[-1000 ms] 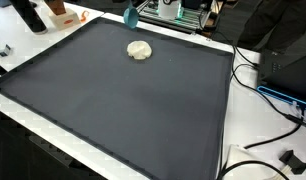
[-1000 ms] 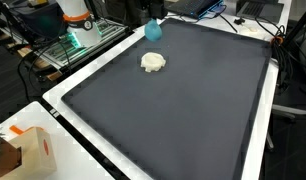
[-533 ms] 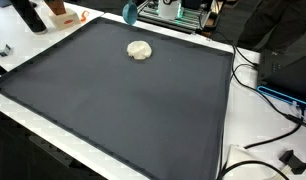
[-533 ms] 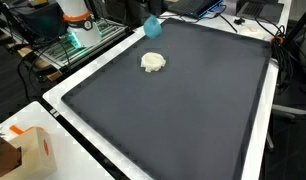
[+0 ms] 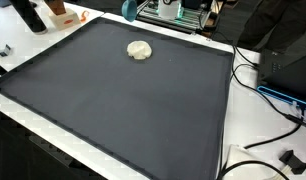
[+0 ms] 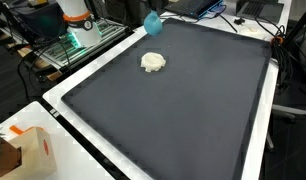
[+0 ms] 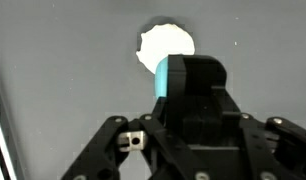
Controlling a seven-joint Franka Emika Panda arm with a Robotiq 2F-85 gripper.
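Carrying step, by my judgement: the gripper (image 7: 181,82) is clenched on a teal object (image 5: 128,10), aloft over the dark mat's (image 5: 143,110) far edge. The cream lump (image 5: 140,50) lies just beyond, so any lowering calls for clearing it.

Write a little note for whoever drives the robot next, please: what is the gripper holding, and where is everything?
The gripper is shut on the blue object, holding it in the air near the edge of the dark mat.
The white lump lies on the mat, apart from the gripper; the wrist view shows it below.
Done: the blue object is up off the mat.
Left: it is not yet set down.
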